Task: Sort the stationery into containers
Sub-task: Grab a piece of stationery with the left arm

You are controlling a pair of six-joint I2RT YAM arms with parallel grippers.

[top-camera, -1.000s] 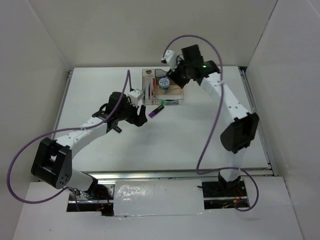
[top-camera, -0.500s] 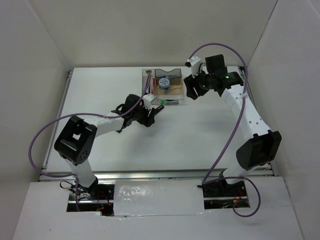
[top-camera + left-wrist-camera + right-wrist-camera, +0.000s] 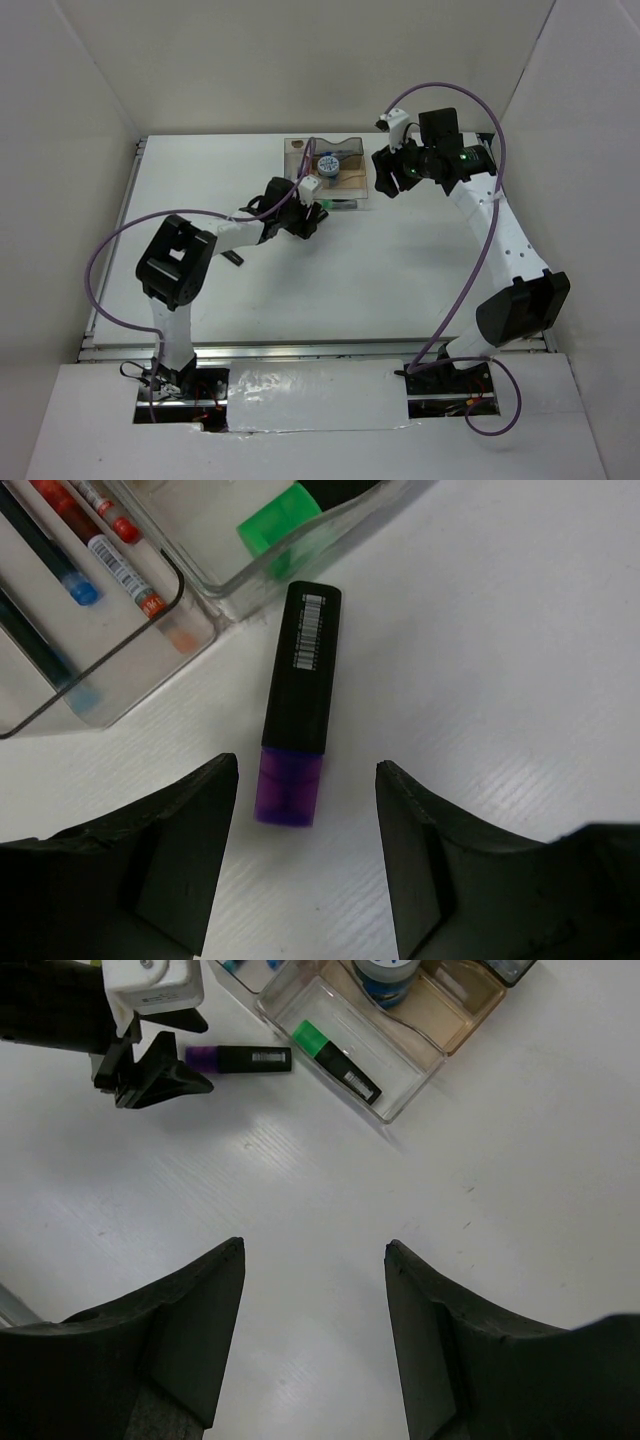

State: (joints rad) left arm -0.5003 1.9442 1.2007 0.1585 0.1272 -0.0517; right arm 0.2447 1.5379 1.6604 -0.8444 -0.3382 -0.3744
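A purple highlighter (image 3: 297,705) with a black body lies on the white table just outside the smoky organiser (image 3: 215,590). My left gripper (image 3: 307,764) is open, its fingertips on either side of the purple cap without touching it. In the top view the left gripper (image 3: 306,222) sits at the organiser's (image 3: 345,148) near edge. A green highlighter (image 3: 280,515) lies in the near compartment, and several pens (image 3: 80,550) lie in the left one. The blue-white tub (image 3: 328,165) stands inside. My right gripper (image 3: 315,1245) (image 3: 384,176) is open and empty above bare table, right of the organiser.
The right wrist view shows the left gripper (image 3: 150,1075), the purple highlighter (image 3: 240,1058) and the green highlighter (image 3: 335,1062) in the organiser (image 3: 425,1065). White walls enclose the table on three sides. The left arm's purple cable loops over the left side of the table.
My left arm has reached forward until its open jaws straddle the purple highlighter's cap. My right gripper has drawn back from over the organiser to its right side.
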